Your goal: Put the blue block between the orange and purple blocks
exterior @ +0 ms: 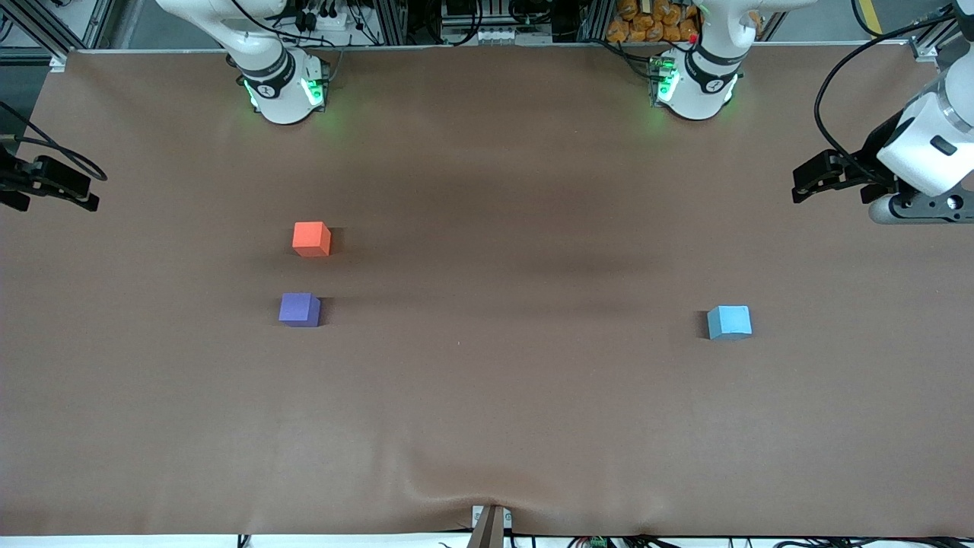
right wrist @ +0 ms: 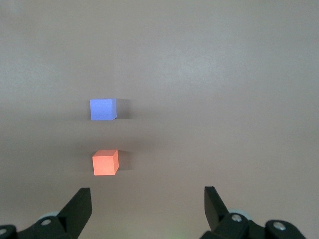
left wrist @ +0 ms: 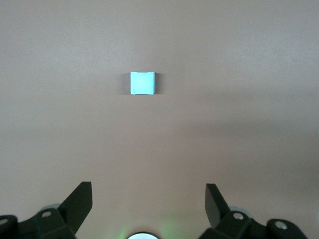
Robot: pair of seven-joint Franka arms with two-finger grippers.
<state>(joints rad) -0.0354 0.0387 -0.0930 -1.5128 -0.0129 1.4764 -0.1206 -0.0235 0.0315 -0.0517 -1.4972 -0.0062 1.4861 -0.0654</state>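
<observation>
Task not yet begun; no block is held. The blue block [exterior: 729,321] sits on the table [exterior: 487,426] toward the left arm's end, well apart from the orange block [exterior: 311,238] and purple block [exterior: 299,309]; those two stand near each other, purple nearer the front camera. The left gripper [exterior: 805,181] hangs over its table edge, jaws wide and empty. The right gripper [exterior: 72,190] waits likewise, wide. Next: left arm must descend squarely over the blue block, then set it in the narrow gap

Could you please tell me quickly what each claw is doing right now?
Left claw: open, empty, waiting at its end of the table.
Right claw: open, empty.
</observation>
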